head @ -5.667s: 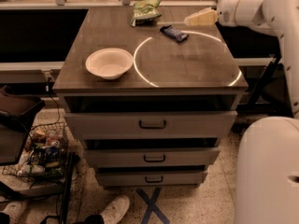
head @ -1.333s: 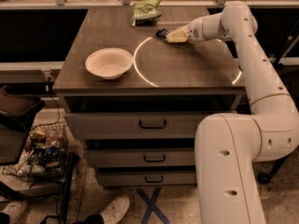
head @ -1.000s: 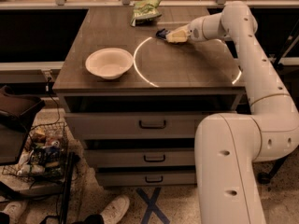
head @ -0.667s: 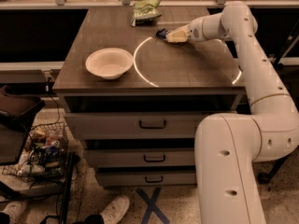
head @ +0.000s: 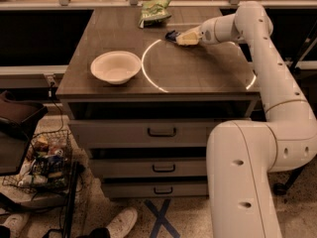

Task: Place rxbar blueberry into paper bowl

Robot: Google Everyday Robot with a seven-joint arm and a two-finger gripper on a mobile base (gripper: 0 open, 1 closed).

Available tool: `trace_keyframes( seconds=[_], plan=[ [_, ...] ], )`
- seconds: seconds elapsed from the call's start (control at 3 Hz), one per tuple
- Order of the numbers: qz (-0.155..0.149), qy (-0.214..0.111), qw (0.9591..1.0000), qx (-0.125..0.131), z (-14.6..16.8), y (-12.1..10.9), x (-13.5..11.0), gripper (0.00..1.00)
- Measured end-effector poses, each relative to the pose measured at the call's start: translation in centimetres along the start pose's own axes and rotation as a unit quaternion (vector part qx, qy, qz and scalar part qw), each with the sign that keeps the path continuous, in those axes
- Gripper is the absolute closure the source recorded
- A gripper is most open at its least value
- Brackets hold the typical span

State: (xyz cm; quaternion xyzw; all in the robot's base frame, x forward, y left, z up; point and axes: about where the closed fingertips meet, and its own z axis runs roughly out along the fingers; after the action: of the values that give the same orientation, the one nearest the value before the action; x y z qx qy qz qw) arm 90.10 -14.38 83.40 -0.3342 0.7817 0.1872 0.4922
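The rxbar blueberry (head: 171,34) is reached by the gripper (head: 180,37); whether it is held cannot be told. The paper bowl (head: 99,69) is not filled yet

Bare tabletop (head: 198,76) between pincer (head: 181,37) at rxbar blueberry (head: 171,34) and paper bowl (head: 130,58); green snack bag (head: 154,12) just behind

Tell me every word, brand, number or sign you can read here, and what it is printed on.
No text here can be read.
green snack bag: printing on the wrapper, too blurred to read.
rxbar blueberry: only a dark blue end shows beside the gripper at the back of the table; no legible lettering.
paper bowl: plain, no marks.
blue tape cross on the floor: a mark only, no words.
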Motion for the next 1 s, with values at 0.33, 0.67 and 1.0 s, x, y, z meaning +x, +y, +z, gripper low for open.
trace_keyframes(
  seconds=[0.33,0.67,1.0],
  plan=[
    [0.0,0.0,1.0,0.0,0.0,0.0,0.0,1.0],
    [-0.05,-0.04,0.9974,0.034,-4.4,-0.4,-6.3,1.0],
    [-0.106,-0.094,0.9873,0.072,-10.6,0.2,-13.3,1.0]
  ],
)
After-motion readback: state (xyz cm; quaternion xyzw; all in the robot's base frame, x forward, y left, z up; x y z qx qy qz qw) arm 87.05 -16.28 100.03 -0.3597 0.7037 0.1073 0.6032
